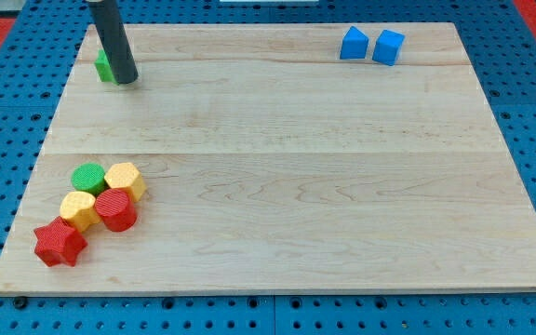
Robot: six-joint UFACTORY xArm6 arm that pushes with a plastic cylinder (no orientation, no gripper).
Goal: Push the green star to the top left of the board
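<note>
The green star (104, 65) sits near the board's top left corner, mostly hidden behind my rod, so only its left part shows. My tip (127, 80) rests on the board just to the right of and touching or nearly touching the green star. The rod rises from there to the view's top.
A wooden board (277, 158) lies on a blue pegboard. Two blue blocks (354, 44) (388, 46) sit at the top right. At the lower left cluster a green cylinder (88, 177), a yellow hexagonal block, a yellow heart, a red cylinder (115, 209) and a red star (60, 243).
</note>
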